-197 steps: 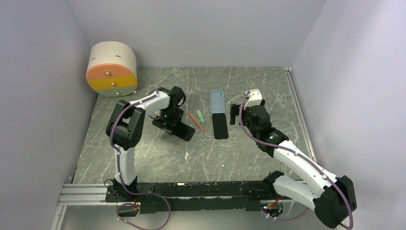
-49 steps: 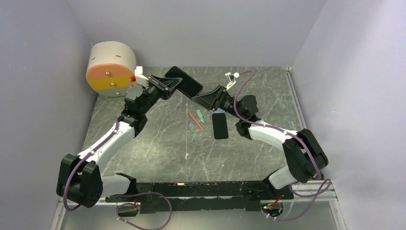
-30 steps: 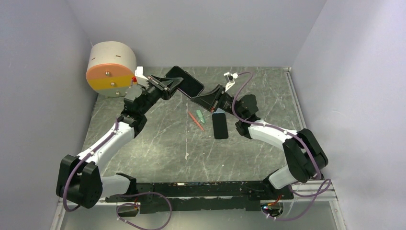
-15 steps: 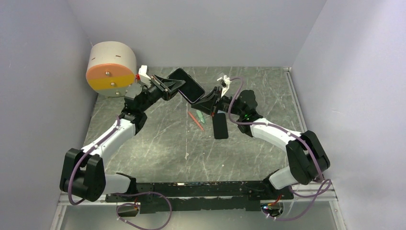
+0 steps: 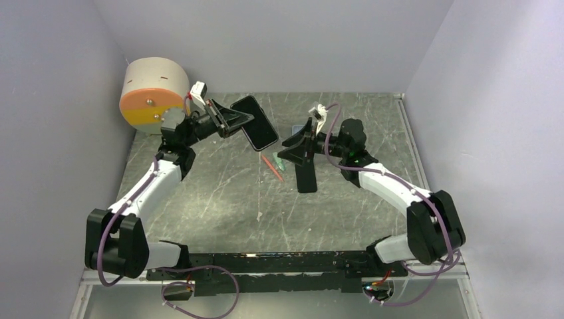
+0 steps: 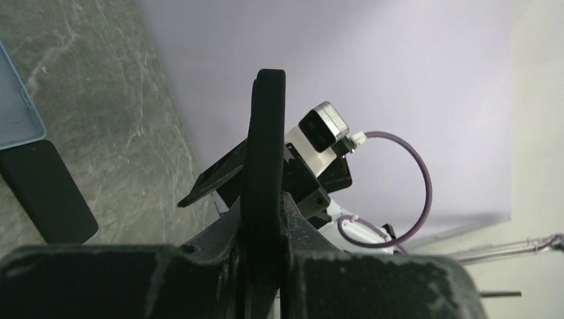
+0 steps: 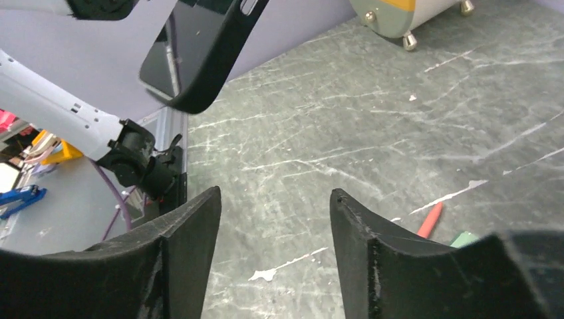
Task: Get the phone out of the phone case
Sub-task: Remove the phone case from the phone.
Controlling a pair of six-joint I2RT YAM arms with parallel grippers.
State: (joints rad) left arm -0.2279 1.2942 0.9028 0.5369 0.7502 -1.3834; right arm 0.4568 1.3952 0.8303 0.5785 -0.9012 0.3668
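A black phone in its black phone case (image 5: 258, 125) hangs tilted above the table's far middle, with my left gripper (image 5: 245, 119) shut on its left end. In the left wrist view the cased phone (image 6: 265, 133) stands edge-on between the fingers (image 6: 312, 232). My right gripper (image 5: 291, 151) is open just right of it, apart from it, with nothing between its fingers. The right wrist view shows the open gripper (image 7: 273, 196) over bare table, and the cased phone (image 7: 213, 46) at the upper left, with its screen facing left.
A light blue case (image 5: 300, 133) and a black slab (image 5: 306, 178) lie on the table under the right gripper. A red pen (image 5: 273, 167) and a green piece (image 5: 279, 159) lie beside them. A white drum with an orange and yellow face (image 5: 153, 96) stands far left.
My right gripper has opened, let go of the cased phone's right end and drawn back to the right. The left gripper has kept its hold and swung the phone slightly left.
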